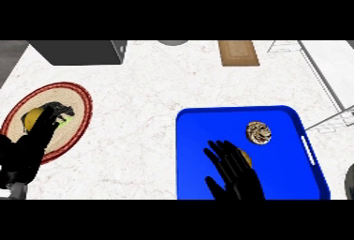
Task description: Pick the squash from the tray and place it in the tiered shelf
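Counter (145,93): white marbled top that carries everything here.
Tray (207,126): blue, right of centre, with its near edge at the bottom of the view.
Plate (76,101): round and red-rimmed, at the far left, well apart from the tray, holding a yellow piece.
Tiered shelf (332,117): thin wire frame at the upper right, just past the tray's far right corner.
Right hand (235,180): over the near middle of the tray, fingers straight and spread, pointing away from the robot and holding nothing.
Left hand (27,150): at the left edge, fingers up and open, resting over the plate's near side.
Speckled round item (259,132): lies on the tray beyond the right hand, apart from it.
Squash (244,158): probably the yellow-orange piece on the tray, showing only as a sliver.
Where it lies: right against the outer side of the right hand's fingers, slightly ahead of the palm.
Long axis: cannot tell, as the fingers hide too much of it.
Nearer hand: the right, by far.
Coming move: likely a small shift right and forward, then curling round the squash, then a carry toward the shelf at the far right.
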Available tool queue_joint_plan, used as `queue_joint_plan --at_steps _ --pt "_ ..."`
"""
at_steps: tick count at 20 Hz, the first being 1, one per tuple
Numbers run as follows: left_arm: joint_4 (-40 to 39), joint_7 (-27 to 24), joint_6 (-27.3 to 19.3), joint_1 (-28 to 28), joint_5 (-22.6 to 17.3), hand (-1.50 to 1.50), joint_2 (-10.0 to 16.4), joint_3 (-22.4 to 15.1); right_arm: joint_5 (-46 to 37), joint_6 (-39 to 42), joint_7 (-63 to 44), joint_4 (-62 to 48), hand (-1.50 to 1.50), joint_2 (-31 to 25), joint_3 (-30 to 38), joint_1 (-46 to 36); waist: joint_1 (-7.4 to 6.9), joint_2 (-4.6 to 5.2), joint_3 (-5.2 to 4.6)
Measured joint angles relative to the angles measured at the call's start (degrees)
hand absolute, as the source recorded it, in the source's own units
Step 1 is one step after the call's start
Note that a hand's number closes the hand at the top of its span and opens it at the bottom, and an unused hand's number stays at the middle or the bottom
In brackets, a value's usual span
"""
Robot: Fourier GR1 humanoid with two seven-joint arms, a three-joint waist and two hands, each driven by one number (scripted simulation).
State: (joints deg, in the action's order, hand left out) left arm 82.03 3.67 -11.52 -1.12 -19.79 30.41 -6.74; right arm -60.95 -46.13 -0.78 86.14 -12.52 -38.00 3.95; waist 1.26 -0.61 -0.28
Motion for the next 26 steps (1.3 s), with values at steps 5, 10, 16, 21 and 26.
queue_joint_plan --at_steps 5,10,16,21,26 --pt "-0.99 -0.89 0.17 -1.45 -0.26 0.00 0.28 1.20 -20.36 1.88 -9.74 1.12 -1.50 3.47 3.65 5.62 1.67 -0.30 -0.10" --pt "-0.90 -1.46 0.73 -2.27 -0.54 0.00 0.45 1.77 -37.60 12.97 -19.16 3.84 -1.50 7.50 5.33 11.48 2.06 -0.37 -0.23" --pt "-0.92 -2.44 1.51 -2.88 -0.37 0.00 0.41 1.83 -54.37 33.41 -29.44 7.62 -1.50 11.30 3.81 14.86 0.88 -0.09 -0.23" --pt "-1.94 -2.76 2.82 -1.53 -0.26 0.00 0.12 2.04 -62.65 50.86 -38.54 10.07 -1.50 12.24 -3.03 13.98 -0.32 0.34 0.03" --pt "-2.37 -1.88 5.18 -0.34 -0.46 0.00 0.41 3.91 -60.99 63.97 -45.16 9.89 -1.50 12.43 -8.04 7.96 -1.09 0.53 0.20"
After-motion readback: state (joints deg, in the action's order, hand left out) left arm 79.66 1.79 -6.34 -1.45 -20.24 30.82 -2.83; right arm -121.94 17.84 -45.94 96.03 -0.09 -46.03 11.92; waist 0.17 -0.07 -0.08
